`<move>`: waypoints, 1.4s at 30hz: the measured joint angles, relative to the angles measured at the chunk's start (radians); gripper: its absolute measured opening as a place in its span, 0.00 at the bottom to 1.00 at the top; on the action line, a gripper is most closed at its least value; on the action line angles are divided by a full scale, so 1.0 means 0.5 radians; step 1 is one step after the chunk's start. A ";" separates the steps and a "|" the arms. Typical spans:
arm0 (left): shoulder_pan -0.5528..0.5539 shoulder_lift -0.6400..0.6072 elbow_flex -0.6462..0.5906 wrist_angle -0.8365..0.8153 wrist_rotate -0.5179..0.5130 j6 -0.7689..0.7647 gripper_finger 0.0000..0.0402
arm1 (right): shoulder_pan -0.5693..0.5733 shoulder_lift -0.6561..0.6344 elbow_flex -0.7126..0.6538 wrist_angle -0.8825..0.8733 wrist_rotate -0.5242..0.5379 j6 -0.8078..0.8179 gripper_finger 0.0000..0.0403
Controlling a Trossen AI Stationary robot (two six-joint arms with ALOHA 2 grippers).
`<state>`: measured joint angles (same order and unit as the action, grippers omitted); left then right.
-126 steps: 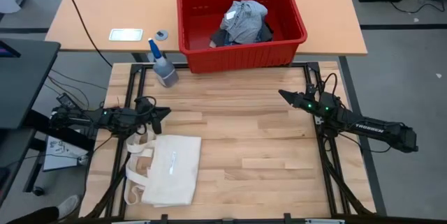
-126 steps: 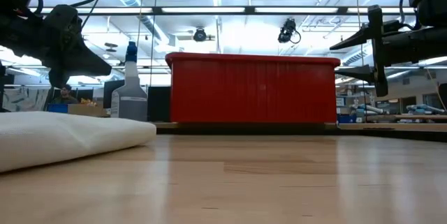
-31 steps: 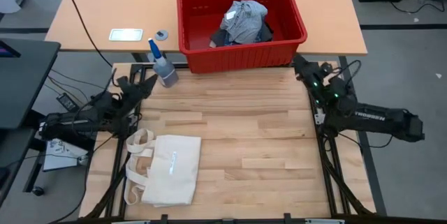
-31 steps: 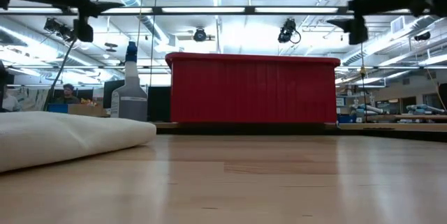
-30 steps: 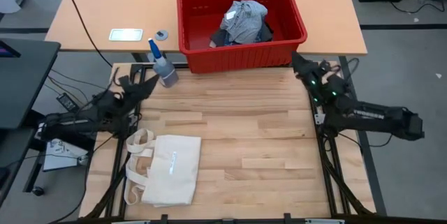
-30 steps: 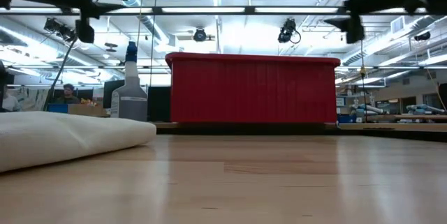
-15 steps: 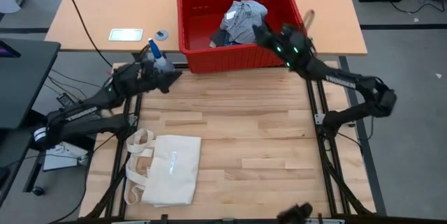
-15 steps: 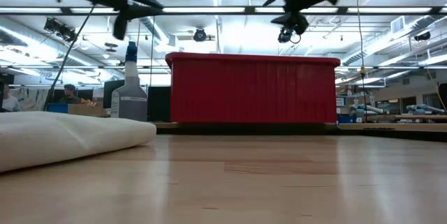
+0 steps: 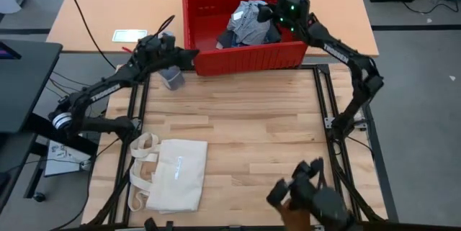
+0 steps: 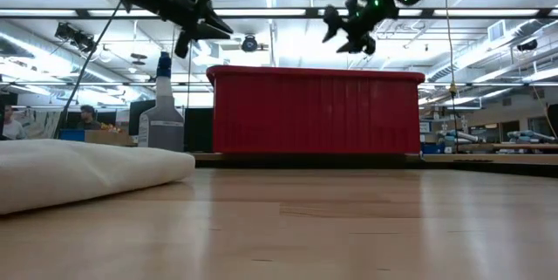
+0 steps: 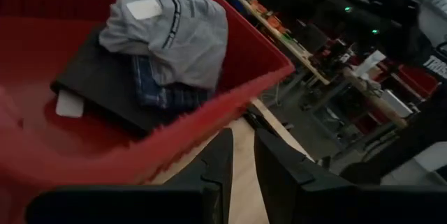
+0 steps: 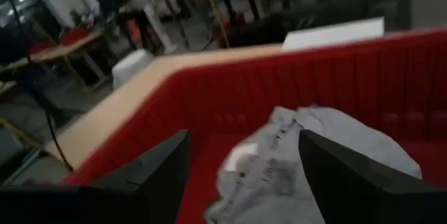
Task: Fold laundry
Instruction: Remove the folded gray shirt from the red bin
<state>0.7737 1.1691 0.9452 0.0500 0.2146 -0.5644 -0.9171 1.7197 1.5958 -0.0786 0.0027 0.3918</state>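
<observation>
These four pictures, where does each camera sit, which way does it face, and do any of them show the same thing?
High view: above the table, looking straight down; both arms, right gripper over the red basket.
Low view: at tabletop height, looking level across; both arms overhead.
Left wrist view: on the left arm, facing into the basket; left gripper, fingers nearly together.
Right wrist view: on the right arm, above the basket; right gripper, fingers apart.
Shared: both wrist views show the light grey garment.

Robotics lab, exposed ceiling strip lights (image 10: 261, 11), rows of workbenches (image 10: 488, 147)
</observation>
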 joint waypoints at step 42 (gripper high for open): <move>0.009 0.258 0.174 0.117 -0.392 0.167 0.16 | -0.187 0.475 0.053 -0.100 -0.594 0.558 0.99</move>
<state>0.7780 1.2980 1.0321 0.1084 0.0187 -0.4811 -1.0107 1.9574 1.6223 -0.1288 -0.2943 0.6709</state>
